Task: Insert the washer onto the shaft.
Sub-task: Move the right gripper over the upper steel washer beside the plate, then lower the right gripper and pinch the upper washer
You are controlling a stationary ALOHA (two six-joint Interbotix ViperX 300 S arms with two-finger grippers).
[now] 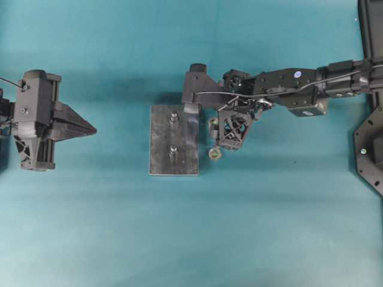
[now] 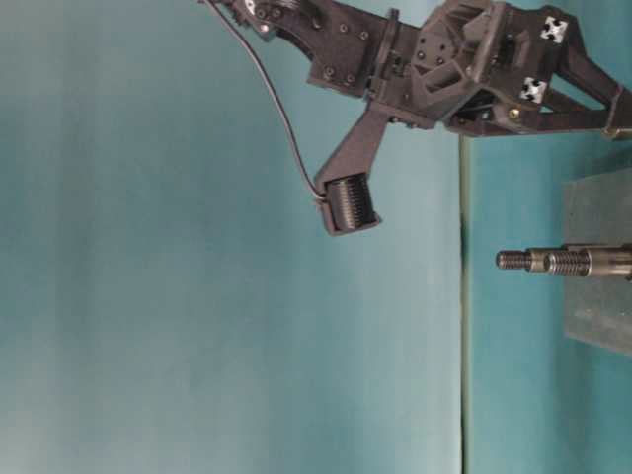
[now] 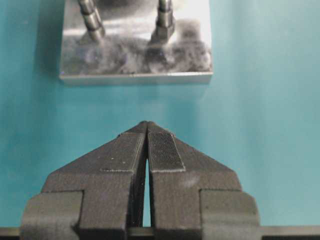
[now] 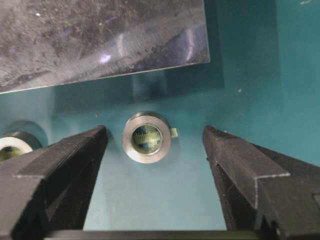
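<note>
While my left gripper [image 1: 90,129] sits parked well off at the left of the overhead view, its fingers pressed together with nothing between them, I count it out of this step; its wrist camera only shows me the closed tips pointing at the metal plate [image 3: 135,60]. Moving rightward, the plate [image 1: 161,155] lies flat on the teal table [image 1: 119,239], with two threaded shafts standing up from it, the far shaft [image 1: 173,117] and the near shaft [image 1: 173,150]. Just beyond the plate's right edge my right gripper [image 4: 155,150] hangs over the washer [image 4: 147,137], which lies flat on the table close beside the plate, not touching it as far as I can tell. The jaws stand wide apart, one finger on either side of the ring with clear table between each pad and the rim. A second ring-shaped part [image 4: 11,145] peeks out at the left edge of that view, half hidden behind the finger. I judge I am at the reach-and-grasp stage: nothing is picked up yet. Next I need to lower, keep the washer centred, and close gently on its rim, since a thin flat ring could slip or tip. I cannot yet say which shaft I will use.
</note>
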